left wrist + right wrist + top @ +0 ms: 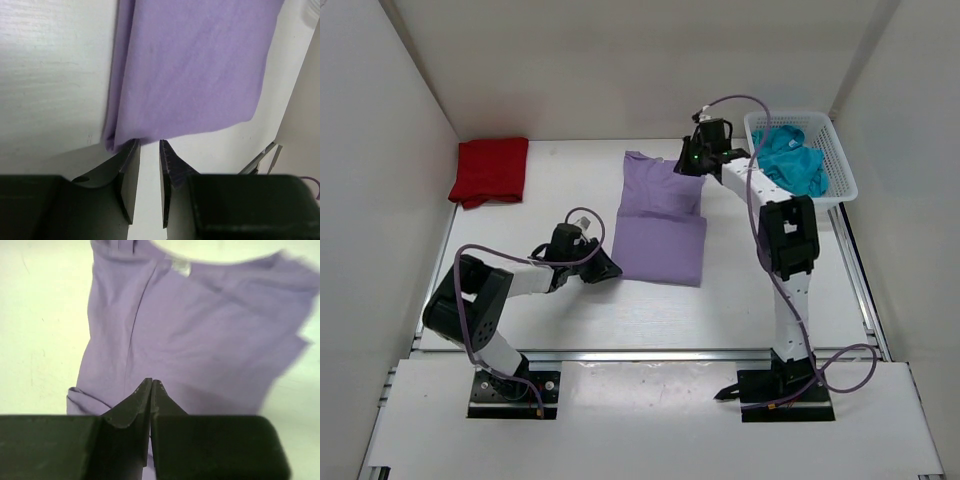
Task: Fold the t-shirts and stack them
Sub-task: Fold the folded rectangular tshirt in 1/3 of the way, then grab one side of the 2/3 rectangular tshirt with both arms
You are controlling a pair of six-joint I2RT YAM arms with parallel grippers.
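Lavender shirt (660,222) lies half-folded between both grippers.
Red shirt (490,170) sits far left of it. Teal shirt (795,160), to its right, is half hidden in the basket (840,170). Right gripper (151,381) is closed at its far edge, hold on the cloth unclear. Left gripper (149,142) is slightly apart at its near-left corner, empty.

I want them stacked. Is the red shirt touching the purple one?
Apart. The top view shows bare table between the red t-shirt and the lavender t-shirt.

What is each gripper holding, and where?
Left gripper is open at a folded corner of the lavender shirt, holding nothing. Right gripper is shut over that shirt; a pinch cannot be told.
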